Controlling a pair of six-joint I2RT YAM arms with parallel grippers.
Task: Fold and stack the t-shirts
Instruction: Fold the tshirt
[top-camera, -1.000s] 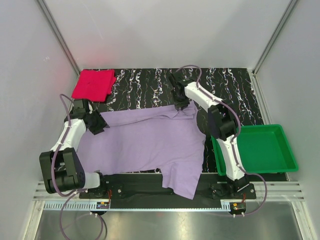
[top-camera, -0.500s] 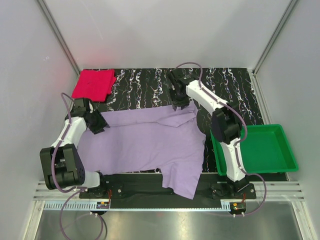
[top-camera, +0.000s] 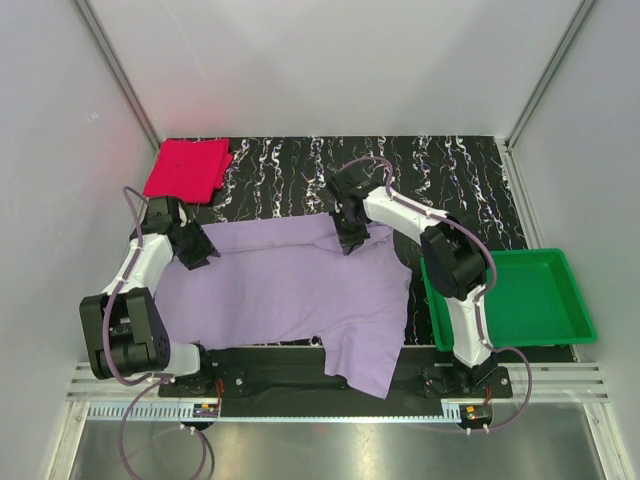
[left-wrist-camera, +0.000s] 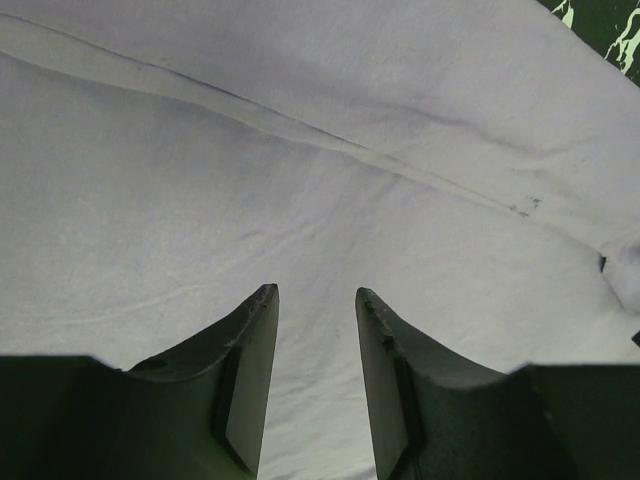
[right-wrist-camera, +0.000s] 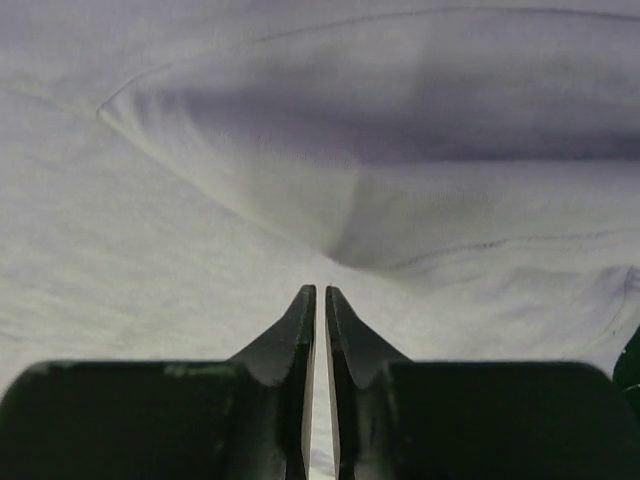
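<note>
The lavender t-shirt (top-camera: 290, 285) lies spread over the middle of the black marbled table (top-camera: 450, 170), one part hanging over the near edge. The pink-red t-shirt (top-camera: 187, 168) lies as a folded square at the back left. My right gripper (top-camera: 350, 236) is at the lavender shirt's far edge. In the right wrist view my right gripper (right-wrist-camera: 320, 290) is shut, empty, just above the cloth (right-wrist-camera: 200, 250), which rises in a fold ahead. My left gripper (top-camera: 192, 246) is over the shirt's left edge. In the left wrist view it (left-wrist-camera: 315, 292) is open above the cloth (left-wrist-camera: 300, 150).
A green plastic tray (top-camera: 575, 300) stands at the right, beside the right arm's base. White walls close in the table at the back and both sides. The arm bases and a metal rail run along the near edge.
My right gripper has moved nearer and a little left. The left gripper has hardly moved.
</note>
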